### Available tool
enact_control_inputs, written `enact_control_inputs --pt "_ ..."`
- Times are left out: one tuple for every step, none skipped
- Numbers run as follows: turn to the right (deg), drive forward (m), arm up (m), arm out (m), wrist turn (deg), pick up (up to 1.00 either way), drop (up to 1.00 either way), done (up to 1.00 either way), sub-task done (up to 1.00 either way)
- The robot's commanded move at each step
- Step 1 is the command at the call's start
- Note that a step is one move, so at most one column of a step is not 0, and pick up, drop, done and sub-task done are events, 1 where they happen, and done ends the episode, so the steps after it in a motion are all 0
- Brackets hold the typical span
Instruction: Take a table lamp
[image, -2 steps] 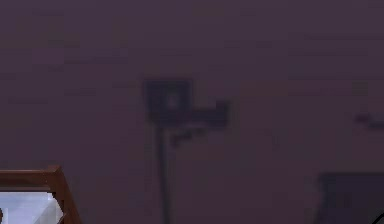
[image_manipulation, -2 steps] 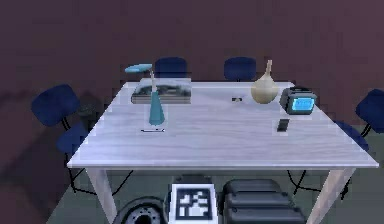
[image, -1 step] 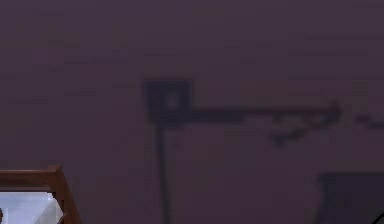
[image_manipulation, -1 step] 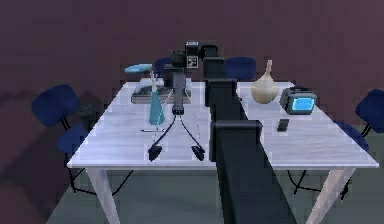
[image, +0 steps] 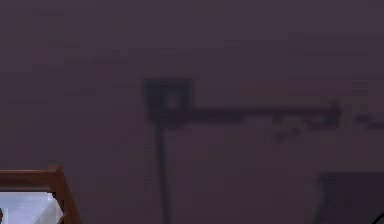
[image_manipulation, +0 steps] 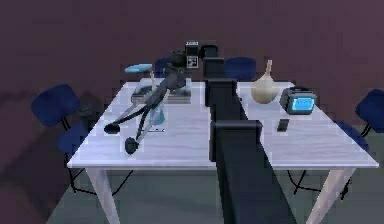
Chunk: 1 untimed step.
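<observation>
In the arm side view a light blue table lamp (image_manipulation: 150, 108) stands on the white table (image_manipulation: 180, 148), its base near the table's left part and its stem rising toward the far edge. My arm (image_manipulation: 230, 130) stretches over the table. The gripper (image_manipulation: 179, 66) sits in front of the lamp, left of the two white squares (image_manipulation: 200, 47). I cannot tell whether it holds anything.
A beige vase (image_manipulation: 264, 86), a small blue box-like device (image_manipulation: 298, 100) and a small dark flat item (image_manipulation: 283, 125) lie on the table's right half. Blue chairs (image_manipulation: 55, 108) surround the table. In the forward view a wooden-framed piece (image: 45, 190) sits low at the left before a dark wall.
</observation>
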Motion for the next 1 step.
enact_control_inputs --pt "0.0 0.0 0.0 0.0 45.0 0.0 0.0 0.0 0.0"
